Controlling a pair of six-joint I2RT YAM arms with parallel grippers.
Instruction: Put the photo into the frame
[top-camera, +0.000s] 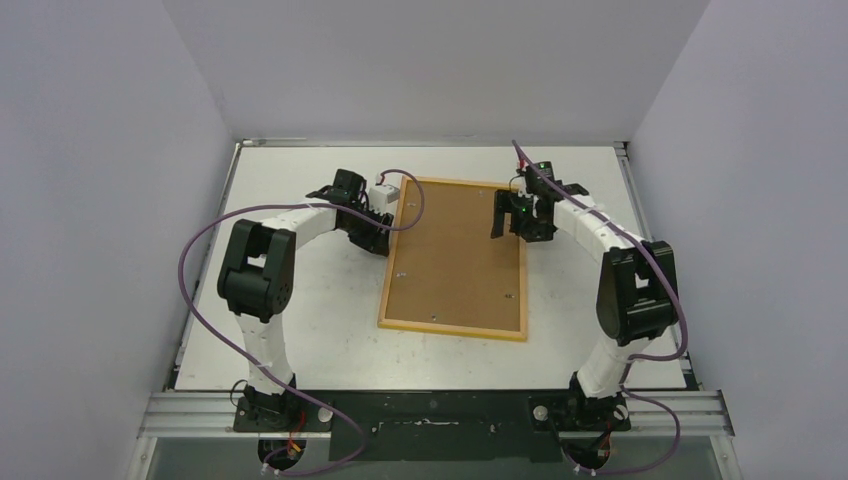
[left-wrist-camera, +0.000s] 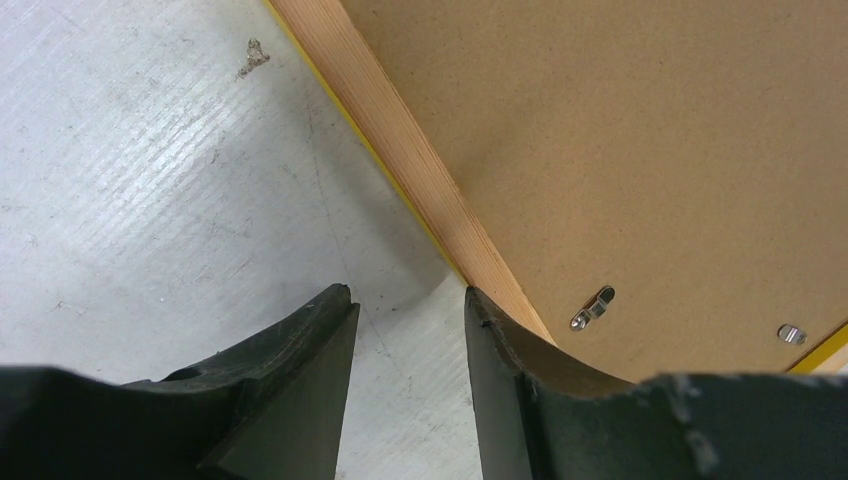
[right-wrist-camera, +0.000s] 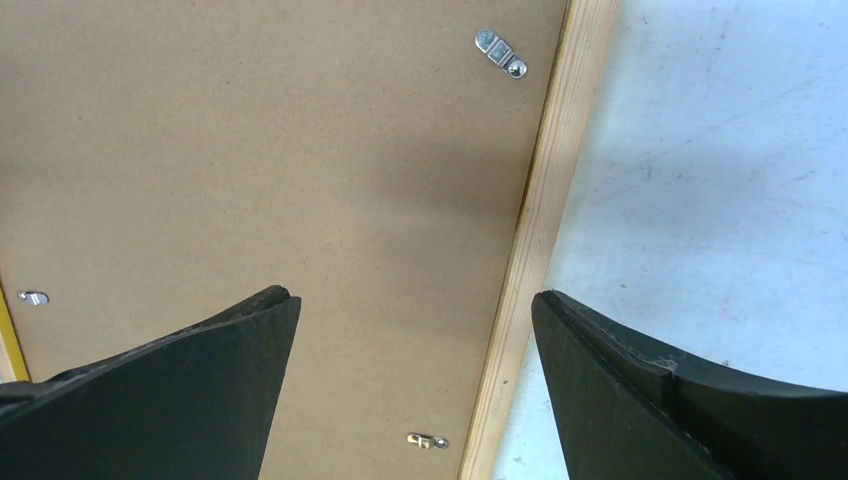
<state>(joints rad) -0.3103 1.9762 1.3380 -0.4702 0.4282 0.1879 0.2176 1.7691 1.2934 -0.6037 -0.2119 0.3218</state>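
The frame lies face down on the table, its pale wood back up and a yellow sliver along its edge. A brown backing panel fills it. The photo is hidden. My left gripper sits low at the frame's left rail about midway along it. It is open, with only bare table between its fingers, and its right fingertip is against the rail's outer edge. My right gripper hovers open over the right rail. Its jaws stand wide, spanning panel, rail and table, holding nothing.
Small metal clips sit on the backing panel near the rails. The white table lies on both sides of the frame. White walls close in on the left, right and back.
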